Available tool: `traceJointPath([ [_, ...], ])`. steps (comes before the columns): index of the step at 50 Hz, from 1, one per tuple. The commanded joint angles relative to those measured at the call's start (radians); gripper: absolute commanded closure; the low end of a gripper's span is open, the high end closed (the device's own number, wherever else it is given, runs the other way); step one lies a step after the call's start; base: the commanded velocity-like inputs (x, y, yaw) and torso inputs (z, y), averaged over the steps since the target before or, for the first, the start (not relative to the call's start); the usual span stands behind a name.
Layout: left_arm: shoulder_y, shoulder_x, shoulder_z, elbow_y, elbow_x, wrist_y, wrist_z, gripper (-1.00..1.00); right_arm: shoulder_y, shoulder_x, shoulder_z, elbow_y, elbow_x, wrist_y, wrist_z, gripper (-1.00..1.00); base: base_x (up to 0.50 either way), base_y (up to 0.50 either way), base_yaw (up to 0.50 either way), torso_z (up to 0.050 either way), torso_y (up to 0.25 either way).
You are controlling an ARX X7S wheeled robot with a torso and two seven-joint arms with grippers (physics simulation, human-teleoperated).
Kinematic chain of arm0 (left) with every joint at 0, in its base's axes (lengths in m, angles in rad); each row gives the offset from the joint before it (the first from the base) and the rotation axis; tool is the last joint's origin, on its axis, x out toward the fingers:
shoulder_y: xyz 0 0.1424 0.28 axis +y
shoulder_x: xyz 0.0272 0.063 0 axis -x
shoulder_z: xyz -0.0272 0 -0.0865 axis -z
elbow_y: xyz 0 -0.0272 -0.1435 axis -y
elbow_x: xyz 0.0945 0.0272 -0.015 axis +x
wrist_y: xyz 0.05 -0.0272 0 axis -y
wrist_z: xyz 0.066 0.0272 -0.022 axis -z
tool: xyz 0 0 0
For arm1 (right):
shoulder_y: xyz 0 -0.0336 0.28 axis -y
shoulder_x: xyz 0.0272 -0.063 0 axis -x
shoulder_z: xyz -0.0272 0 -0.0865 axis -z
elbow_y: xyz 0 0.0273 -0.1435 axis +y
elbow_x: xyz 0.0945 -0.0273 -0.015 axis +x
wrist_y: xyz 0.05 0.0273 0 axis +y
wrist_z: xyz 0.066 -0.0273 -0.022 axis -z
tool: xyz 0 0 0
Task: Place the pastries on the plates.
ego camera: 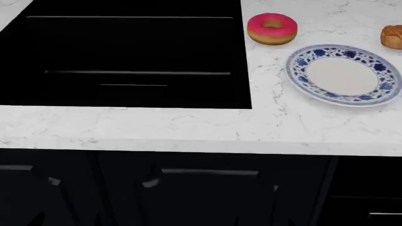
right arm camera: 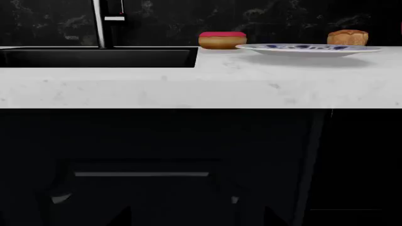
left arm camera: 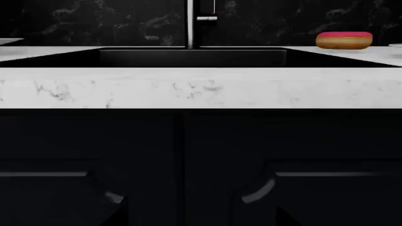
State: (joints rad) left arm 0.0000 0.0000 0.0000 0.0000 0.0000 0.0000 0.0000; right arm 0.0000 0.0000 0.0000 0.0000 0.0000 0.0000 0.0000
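Observation:
A pink-iced ring donut (ego camera: 272, 28) lies on the white marble counter, just right of the sink's back corner. It also shows side-on as the donut (left arm camera: 343, 40) and the donut (right arm camera: 222, 40). The golden-brown bun (ego camera: 393, 36) sits at the right edge, behind the blue floral-rimmed plate (ego camera: 299, 70), which holds nothing. Both the plate (right arm camera: 308, 48) and the bun (right arm camera: 347, 37) appear in the right wrist view. My left gripper (left arm camera: 201, 219) and right gripper (right arm camera: 197, 219) hang below counter height facing the dark cabinet doors. Both are open with nothing between their fingers.
A black sink (ego camera: 245, 70) fills the counter's left and middle, with a steel faucet (left arm camera: 190, 23) at its back. The marble counter front edge (ego camera: 188, 141) overhangs black cabinet doors with bar handles (ego camera: 209, 172). A dark marbled wall backs the counter.

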Motion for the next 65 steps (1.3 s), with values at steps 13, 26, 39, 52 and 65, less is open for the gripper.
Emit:
traceJointPath([
  [13,-0.005,-0.075,0.1,-0.009,-0.031,0.01,-0.086,-1.0,0.006,0.063,-0.074,0.001,0.063,0.004,0.073,-1.0,0.0,0.0,0.0,0.0,0.0],
  [26,-0.001,-0.046,0.056,0.0,-0.03,-0.026,-0.01,-1.0,0.005,0.033,-0.054,0.006,0.06,0.018,0.06,-1.0,0.0,0.0,0.0,0.0,0.0],
  [39,-0.014,-0.066,0.075,-0.005,-0.06,-0.062,-0.032,-1.0,0.007,0.057,-0.084,0.003,0.084,0.017,0.096,-1.0,0.0,0.0,0.0,0.05,0.0],
  [52,-0.018,-0.079,0.092,-0.008,-0.081,-0.061,-0.05,-1.0,0.009,0.075,-0.102,0.004,0.104,0.014,0.115,-1.0,0.0,0.0,0.0,0.05,0.0],
  [65,-0.023,-0.093,0.11,-0.016,-0.097,-0.055,-0.063,-1.0,0.013,0.089,-0.118,0.009,0.12,0.009,0.129,-1.0,0.0,0.0,0.0,0.05,0.0],
])
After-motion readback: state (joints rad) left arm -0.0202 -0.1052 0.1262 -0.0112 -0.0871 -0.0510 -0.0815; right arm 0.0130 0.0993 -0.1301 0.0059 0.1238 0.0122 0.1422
